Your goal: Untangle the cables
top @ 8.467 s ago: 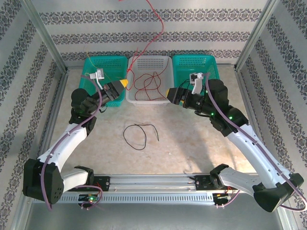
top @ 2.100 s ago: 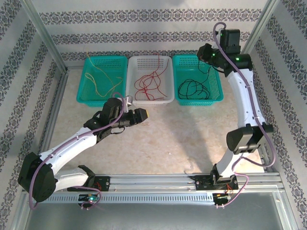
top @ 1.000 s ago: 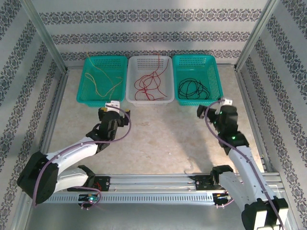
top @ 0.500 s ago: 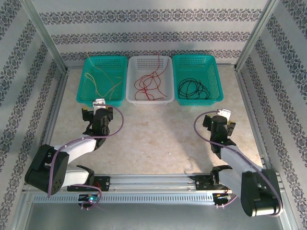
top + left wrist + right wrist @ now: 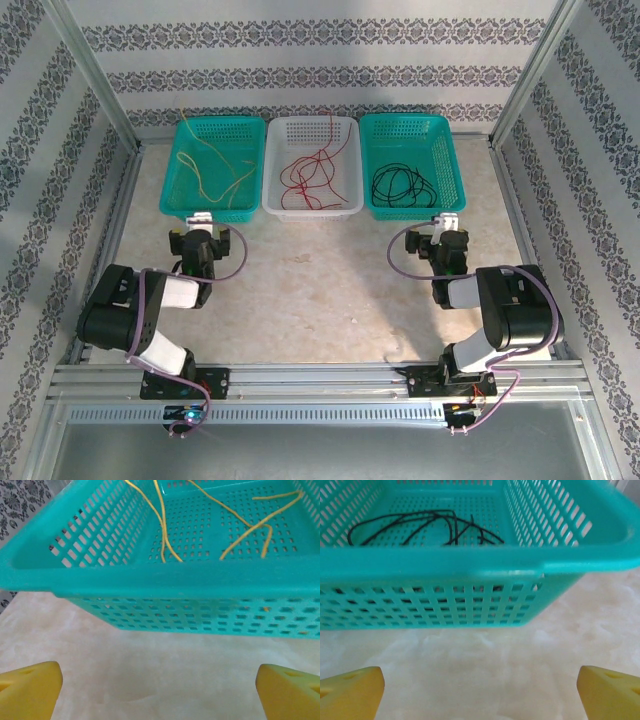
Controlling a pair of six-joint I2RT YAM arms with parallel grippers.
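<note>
The cables lie sorted by colour in three baskets. A yellow cable [image 5: 212, 165] [image 5: 164, 527] rests in the left teal basket [image 5: 172, 190] [image 5: 165, 582]. The white middle basket [image 5: 275, 203] holds a red cable [image 5: 310, 175], and a black cable [image 5: 398, 183] [image 5: 422, 522] is coiled in the right teal basket [image 5: 455, 195] [image 5: 470, 562]. My left gripper [image 5: 200, 240] [image 5: 160, 695] hangs open and empty over the table just before the left basket. In front of the right basket, my right gripper [image 5: 443, 242] [image 5: 480, 695] is also open and empty.
Both arms are folded low over their bases near the front rail [image 5: 320, 380]. Patterned walls and metal posts [image 5: 95, 75] close in the workspace. The beige tabletop [image 5: 320, 290] stretches between the arms and the baskets.
Both arms have folded further back toward their bases, and the grippers have settled low in front of the outer baskets. Both grippers have opened wide; the cables have not moved.
</note>
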